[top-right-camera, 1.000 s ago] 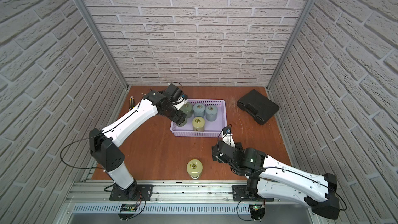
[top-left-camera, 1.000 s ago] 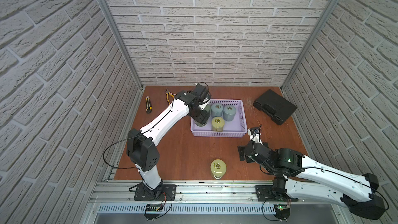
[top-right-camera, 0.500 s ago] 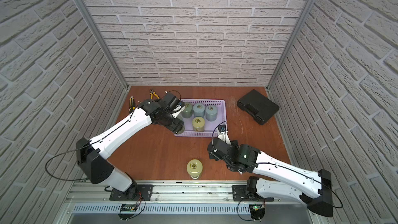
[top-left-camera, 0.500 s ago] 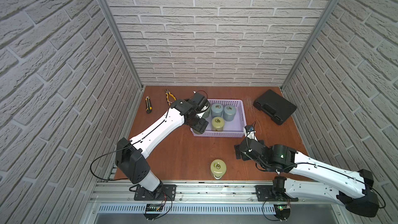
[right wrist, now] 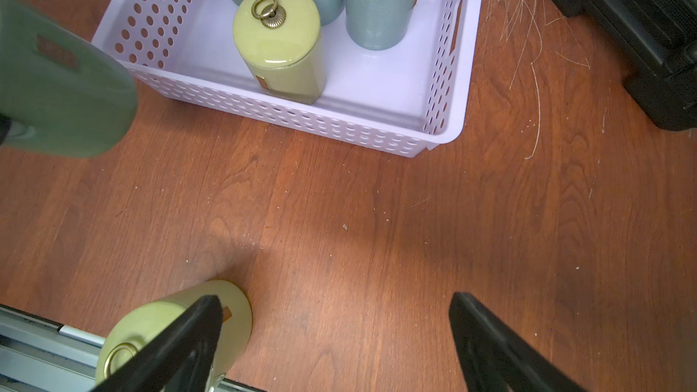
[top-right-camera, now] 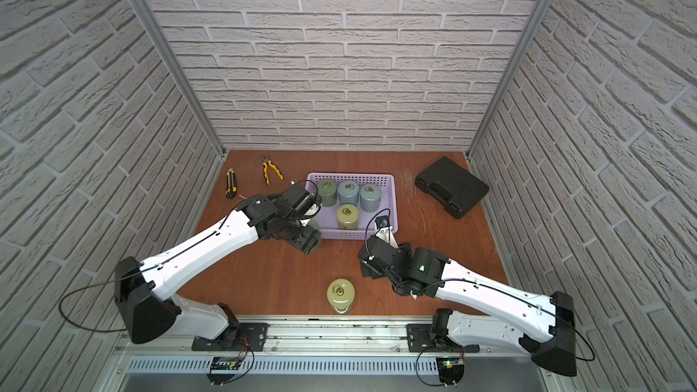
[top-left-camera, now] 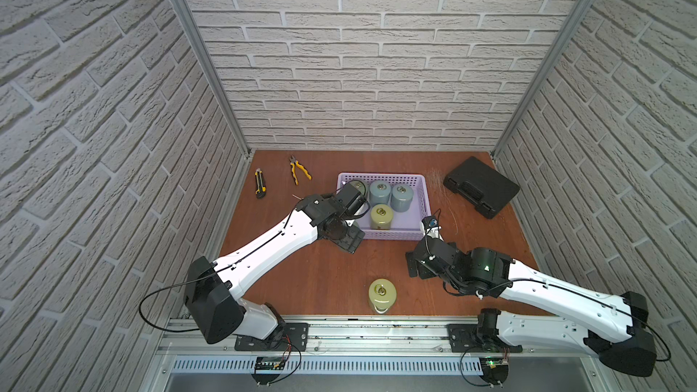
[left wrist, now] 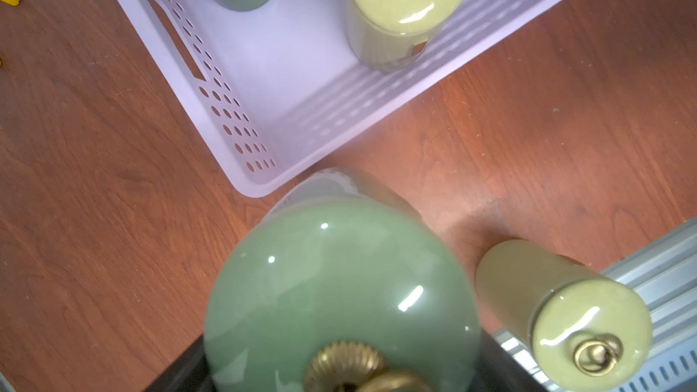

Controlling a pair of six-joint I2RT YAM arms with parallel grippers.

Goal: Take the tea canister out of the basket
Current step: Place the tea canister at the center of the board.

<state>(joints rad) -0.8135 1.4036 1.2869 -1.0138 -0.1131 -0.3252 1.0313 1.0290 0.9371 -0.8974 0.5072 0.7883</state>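
The lavender basket stands at the middle back of the table. It holds a dark green tea canister, two blue-grey ones and a yellow-green one. My left gripper is shut on another green canister, just outside the basket's near left corner. Whether its base touches the table does not show. My right gripper hangs open over bare table in front of the basket's right end.
A yellow-green canister stands near the front edge by the metal rail. A black case lies back right. Pliers and a utility knife lie back left. Brick walls close in three sides.
My left gripper has carried the green canister from the basket's left end out over its near left corner toward the front. The right gripper has shifted slightly left and stays open.
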